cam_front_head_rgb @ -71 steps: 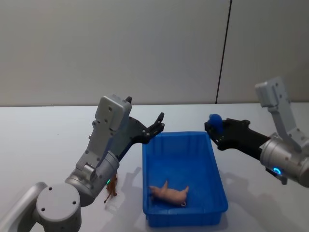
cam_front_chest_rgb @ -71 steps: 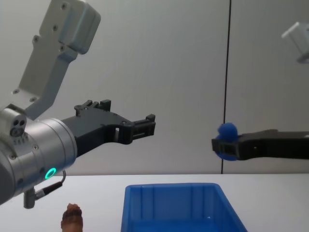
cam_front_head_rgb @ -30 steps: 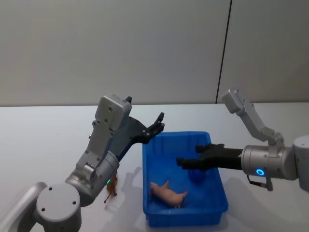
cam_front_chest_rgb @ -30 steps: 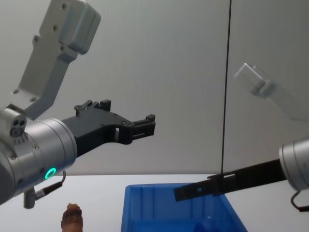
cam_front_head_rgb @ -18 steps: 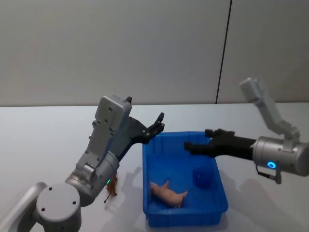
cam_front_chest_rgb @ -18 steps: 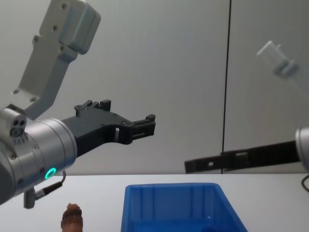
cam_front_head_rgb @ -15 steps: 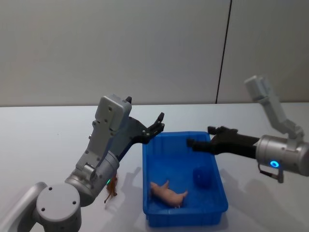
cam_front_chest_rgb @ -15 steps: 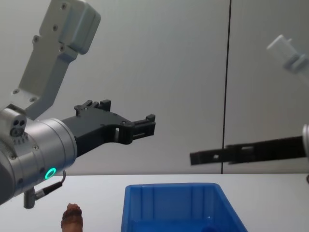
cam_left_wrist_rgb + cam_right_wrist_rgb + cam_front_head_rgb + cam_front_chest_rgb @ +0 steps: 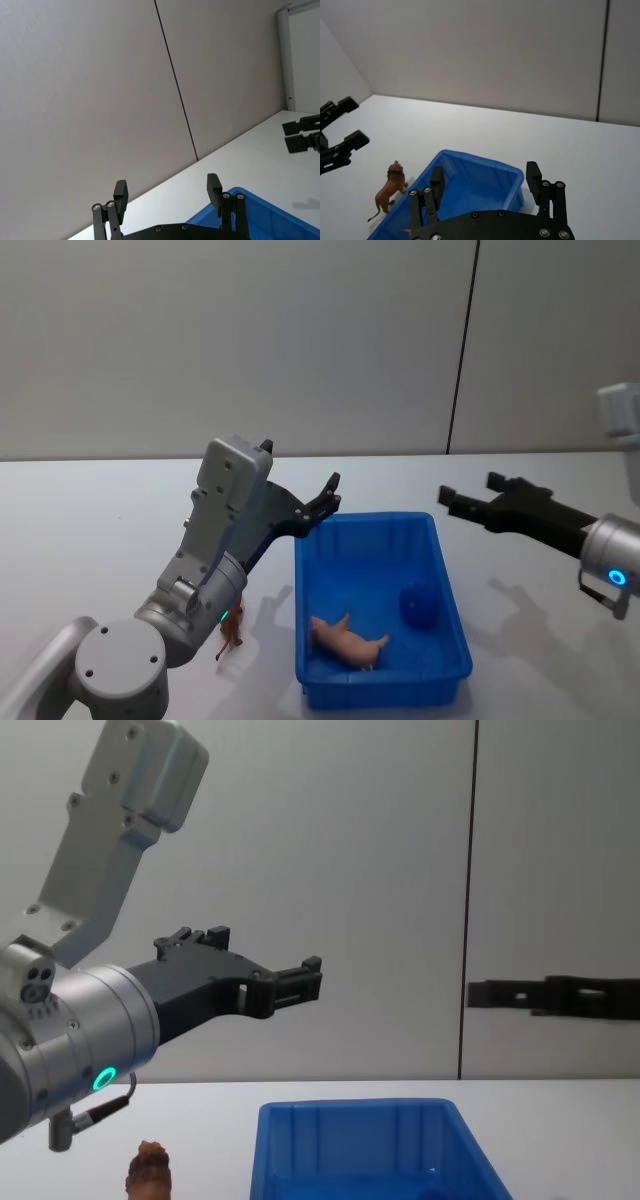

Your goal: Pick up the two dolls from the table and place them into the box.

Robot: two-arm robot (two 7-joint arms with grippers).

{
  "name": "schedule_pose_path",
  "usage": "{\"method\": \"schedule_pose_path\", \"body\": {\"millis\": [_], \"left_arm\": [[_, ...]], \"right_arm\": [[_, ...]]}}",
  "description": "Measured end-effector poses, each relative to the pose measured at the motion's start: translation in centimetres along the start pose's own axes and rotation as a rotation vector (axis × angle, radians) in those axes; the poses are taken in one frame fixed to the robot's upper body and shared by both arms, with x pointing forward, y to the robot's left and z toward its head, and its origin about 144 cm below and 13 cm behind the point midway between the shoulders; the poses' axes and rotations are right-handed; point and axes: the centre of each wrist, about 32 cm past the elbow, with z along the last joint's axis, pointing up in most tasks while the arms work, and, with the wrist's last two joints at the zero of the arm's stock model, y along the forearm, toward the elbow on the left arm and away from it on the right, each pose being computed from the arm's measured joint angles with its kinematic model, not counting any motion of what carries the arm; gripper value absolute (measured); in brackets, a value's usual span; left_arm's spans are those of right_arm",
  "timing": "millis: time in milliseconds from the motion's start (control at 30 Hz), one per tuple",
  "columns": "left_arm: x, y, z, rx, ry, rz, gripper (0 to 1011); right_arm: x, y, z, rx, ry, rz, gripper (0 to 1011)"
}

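The brown lion doll (image 9: 232,635) stands on the table (image 9: 80,510) just outside the box's (image 9: 299,600) left rim, the left gripper (image 9: 328,495) spread empty above that rim's far corner, the pink pig doll (image 9: 350,640) lying inside, the right gripper (image 9: 468,490) gaping empty beyond the right rim.

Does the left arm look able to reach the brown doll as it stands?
Probably, after repositioning: the brown doll stands unobstructed on the table left of the box, but the open left gripper is raised above and beyond it and must retract and descend.
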Motion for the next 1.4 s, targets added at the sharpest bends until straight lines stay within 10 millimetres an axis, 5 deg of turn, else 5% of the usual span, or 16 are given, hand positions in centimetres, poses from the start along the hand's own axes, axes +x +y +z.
{"method": "schedule_pose_path", "body": {"millis": [567, 1400], "left_arm": [[0.4, 0.5, 0.3, 0.030, 0.010, -0.005, 1001], [2.5, 4.6, 1.6, 0.348, 0.118, 0.016, 1001]], "right_arm": [[0.5, -3.7, -1.6, 0.147, 0.091, -0.219, 1001], [1.0, -7.6, -3.5, 0.285, 0.196, -0.473, 1001]]}}
